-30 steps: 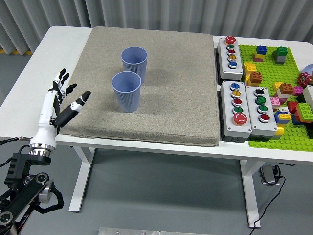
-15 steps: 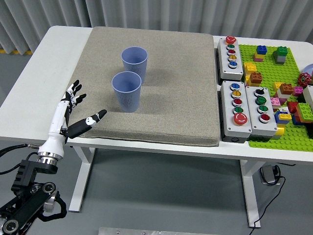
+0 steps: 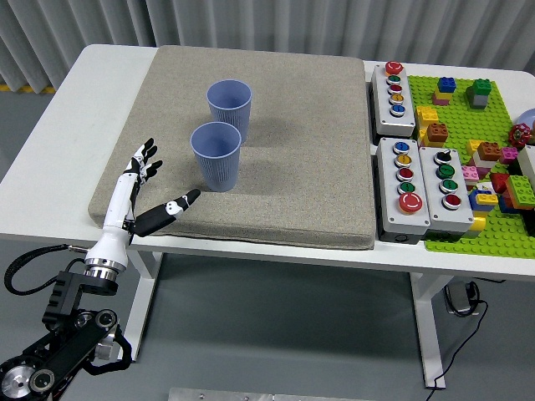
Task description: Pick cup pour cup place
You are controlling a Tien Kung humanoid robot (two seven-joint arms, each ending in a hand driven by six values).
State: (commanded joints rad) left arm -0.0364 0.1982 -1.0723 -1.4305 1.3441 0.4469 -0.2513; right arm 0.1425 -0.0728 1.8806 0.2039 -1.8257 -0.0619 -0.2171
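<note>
Head view: the left hand [image 3: 138,196], fingers spread and empty, hovers near the nearer blue ribbed plastic cup [image 3: 216,155] on the grey mat [image 3: 284,142]. The pick step looks in hand; next, wrap that cup.

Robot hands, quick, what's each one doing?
Left hand: open, fingers spread, holding nothing, beside the near blue cup.
Right hand: not in view.

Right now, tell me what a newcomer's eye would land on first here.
Two blue cups, the near cup and the far cup, stand upright close together on the grey mat. The left hand reaches in open beside the near cup. Right of the mat sit button boxes and bright bricks on a green baseplate.
</note>
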